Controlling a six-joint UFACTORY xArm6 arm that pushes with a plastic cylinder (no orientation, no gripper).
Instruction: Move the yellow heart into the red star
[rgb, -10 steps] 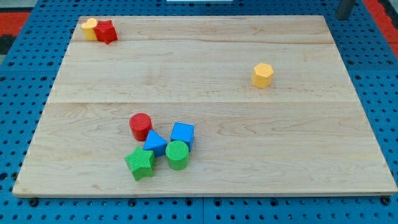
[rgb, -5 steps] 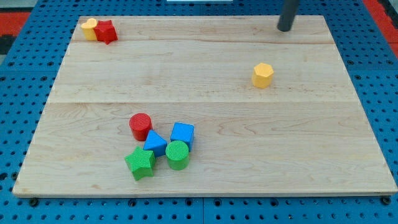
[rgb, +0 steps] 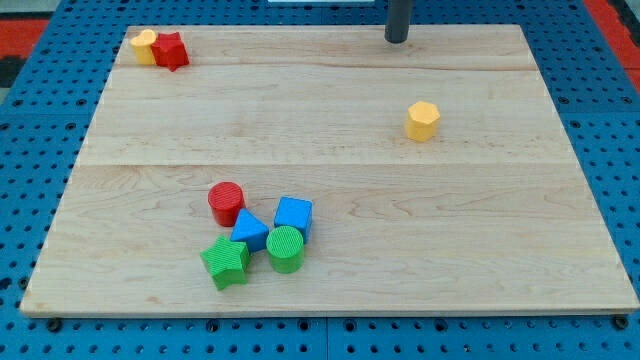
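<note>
Wooden surface (rgb: 450, 250) on a blue pegboard. The arm carries no claw; it ends in a dark rod, so no opening state applies. The rod's tip (rgb: 397, 40) sits near the view's top edge, right of centre, well apart from every block. The yellow heart (rgb: 144, 46) lies in the view's top-left corner, touching the red star (rgb: 171, 50) on its right. A yellow hexagonal block (rgb: 423, 120) stands alone below and right of the tip. A cluster lies lower left of centre: red cylinder (rgb: 226, 203), blue triangle (rgb: 250, 230), blue cube (rgb: 293, 216), green cylinder (rgb: 285, 249), green star (rgb: 227, 262).
</note>
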